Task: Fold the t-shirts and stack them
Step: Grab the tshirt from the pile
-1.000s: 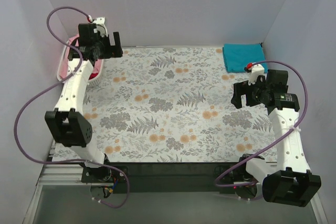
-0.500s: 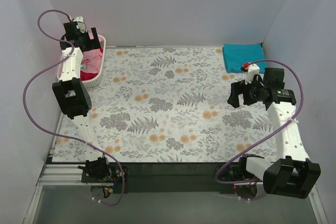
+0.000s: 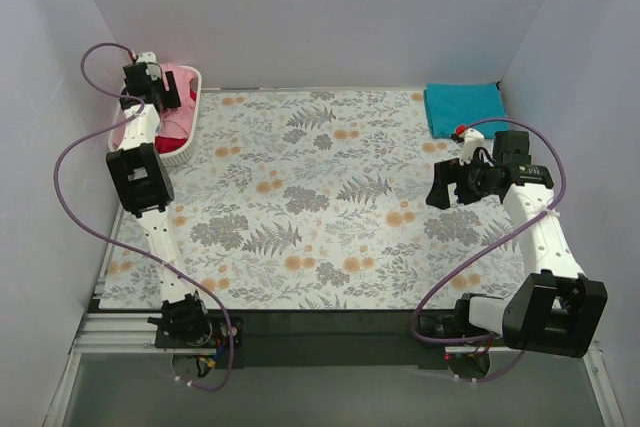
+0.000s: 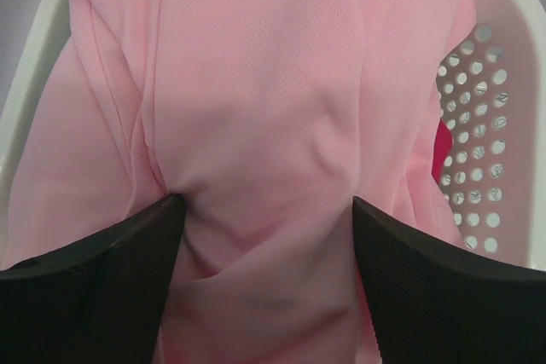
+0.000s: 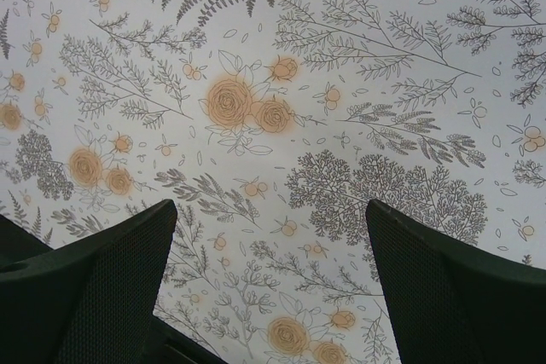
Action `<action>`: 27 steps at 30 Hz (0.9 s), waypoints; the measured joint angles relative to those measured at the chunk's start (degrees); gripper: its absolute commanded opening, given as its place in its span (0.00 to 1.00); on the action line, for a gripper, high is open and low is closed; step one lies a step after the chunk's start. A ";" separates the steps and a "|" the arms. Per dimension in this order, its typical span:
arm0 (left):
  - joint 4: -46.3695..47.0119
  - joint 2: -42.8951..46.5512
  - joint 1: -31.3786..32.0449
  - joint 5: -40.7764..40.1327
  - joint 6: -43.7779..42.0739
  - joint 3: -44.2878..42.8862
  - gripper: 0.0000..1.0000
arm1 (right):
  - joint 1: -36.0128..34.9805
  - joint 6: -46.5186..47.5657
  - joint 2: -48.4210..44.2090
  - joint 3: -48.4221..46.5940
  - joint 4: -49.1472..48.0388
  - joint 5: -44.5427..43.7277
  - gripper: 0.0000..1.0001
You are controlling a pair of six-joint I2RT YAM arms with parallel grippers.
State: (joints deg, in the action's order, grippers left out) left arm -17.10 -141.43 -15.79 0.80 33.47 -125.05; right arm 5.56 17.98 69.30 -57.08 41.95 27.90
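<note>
The light pink t-shirt (image 4: 256,108) lies heaped in the white lattice basket (image 4: 486,151) at the table's far left corner, over most of a bright red t-shirt (image 4: 440,153). My left gripper (image 4: 266,210) is down in the basket, open, its fingers pressed into the pink cloth with a raised fold between them. From above, the left gripper (image 3: 160,97) sits over the pink t-shirt (image 3: 180,112). A teal t-shirt (image 3: 463,107) lies folded at the far right corner. My right gripper (image 3: 445,187) hovers open and empty over the floral cloth (image 5: 281,83), nearer than the teal shirt.
The basket (image 3: 185,152) stands against the left wall, its rim close round the left gripper. A floral tablecloth (image 3: 320,187) covers the table. White walls close in the back and both sides. A purple cable loops from each arm.
The left arm swung from the basket's right side down into it, and its jaws have started to narrow on the pink cloth. The right gripper drifted slightly left.
</note>
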 measured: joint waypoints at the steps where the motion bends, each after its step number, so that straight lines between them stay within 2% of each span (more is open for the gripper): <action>1: 0.55 -0.68 0.00 -0.13 0.00 -0.57 0.66 | 0.00 -0.02 0.15 0.02 -0.02 0.11 0.98; 3: 1.25 -1.42 0.00 -0.35 -0.35 -1.36 0.53 | 0.00 -0.09 0.48 0.00 -0.04 0.20 0.99; 4: 1.51 -1.55 0.00 -0.39 -0.50 -1.57 0.43 | 0.00 -0.13 0.61 0.00 -0.04 0.20 0.98; 7: 2.23 -1.57 -0.02 -0.35 -0.17 -1.81 0.33 | 0.00 -0.24 0.83 0.00 -0.04 0.22 0.98; 13: 2.47 -0.57 -0.26 0.94 -0.02 -1.81 0.25 | 0.00 -0.39 0.81 0.00 -0.07 0.76 0.98; 15: 2.36 0.70 -0.55 1.68 0.26 -1.77 0.10 | 0.00 -0.44 0.76 0.04 -0.09 1.03 0.98; 17: 2.36 2.54 -0.85 2.19 0.31 -1.73 0.00 | 0.00 -0.44 0.52 0.33 -0.15 1.29 0.98; 27: 2.01 15.04 -2.16 6.73 2.12 -1.81 0.00 | 0.00 -0.44 -1.99 0.74 -0.15 2.34 0.97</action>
State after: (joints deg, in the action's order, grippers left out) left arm -15.09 -126.39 -17.96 7.53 35.59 -126.87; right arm 5.56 17.54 67.31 -56.34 41.80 30.24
